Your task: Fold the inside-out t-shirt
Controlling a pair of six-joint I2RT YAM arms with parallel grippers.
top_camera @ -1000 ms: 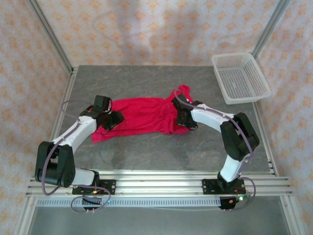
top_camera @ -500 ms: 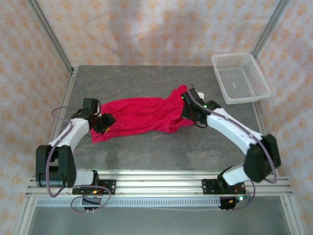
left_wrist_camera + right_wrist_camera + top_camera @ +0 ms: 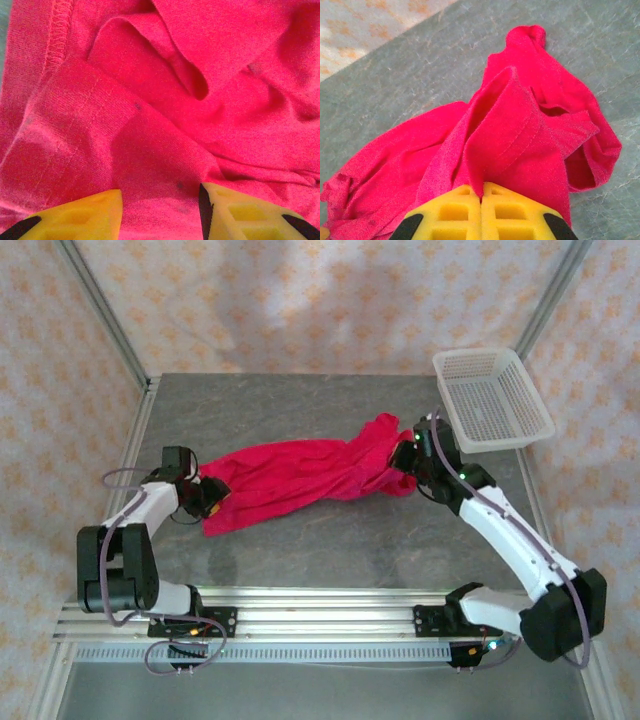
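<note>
Top view: finds the inside-out t-shirt [image 3: 300, 475] drawn into a long rumpled band on the grey table [image 3: 330, 550], long axis running left to right, right end a little farther from the arm bases. Places the left gripper [image 3: 207, 498] at the band's left end and the right gripper [image 3: 405, 458] at its right end, one arm per end, neither nearer the middle. Notes a white mesh basket [image 3: 492, 400] at the far right corner, apart from the cloth. Cannot tell either grip from this height.

Left wrist view: records yellow fingers [image 3: 75, 215] spread apart, red knit lying flat across the gap and beyond. Judges nothing pinched there. Marks a stitched hem [image 3: 57, 30] at upper left and a loose fold near centre.

Right wrist view: records yellow fingertips [image 3: 455, 210] pressed together on a raised, seamed fold of the shirt. Judges a firm pinch. Sees the remaining cloth bunched and trailing away leftward over bare table. Judges spreading unfinished, folding not begun.
</note>
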